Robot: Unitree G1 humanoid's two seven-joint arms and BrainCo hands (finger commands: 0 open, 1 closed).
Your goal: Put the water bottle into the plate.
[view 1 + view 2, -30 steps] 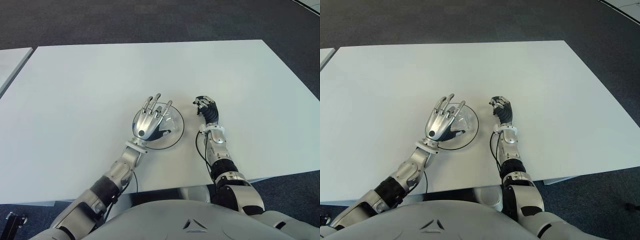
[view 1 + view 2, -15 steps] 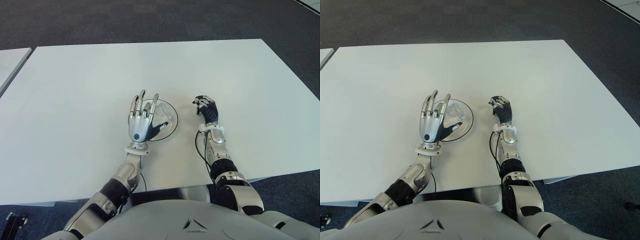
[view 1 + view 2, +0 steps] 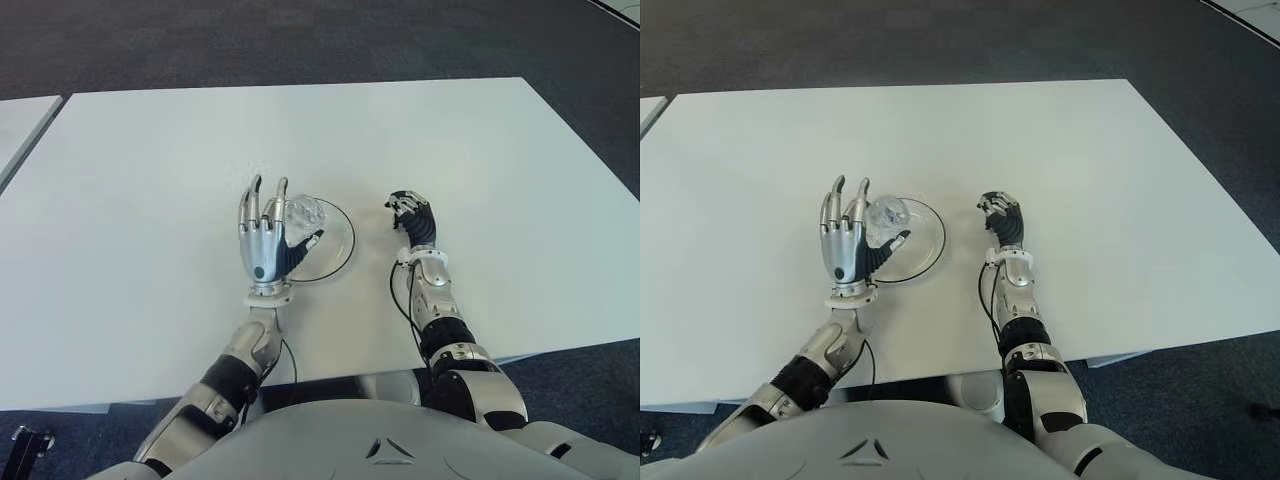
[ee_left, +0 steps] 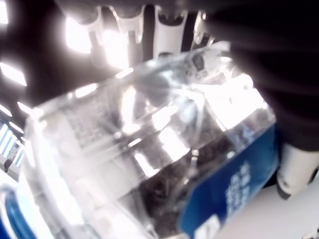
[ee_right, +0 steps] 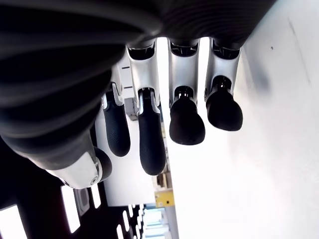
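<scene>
A clear plastic water bottle (image 3: 303,213) with a blue label is up on end at the round transparent plate (image 3: 341,254) near the table's middle. My left hand (image 3: 263,232) stands upright at the plate's left edge, fingers straight and open, palm facing the bottle and thumb reaching over the plate. In the left wrist view the bottle (image 4: 149,149) fills the picture just in front of the palm, with the fingers extended beyond it and not wrapped around it. My right hand (image 3: 412,216) shows to the right of the plate, its fingers curled on nothing (image 5: 169,119).
The white table (image 3: 500,150) stretches wide on all sides of the plate. A second white table's corner (image 3: 20,120) shows at the far left across a gap. Dark carpet lies beyond the far edge.
My left hand has slid left off the plate and turned upright, uncovering the bottle that is now up on end at the plate. The right hand has stayed still.
</scene>
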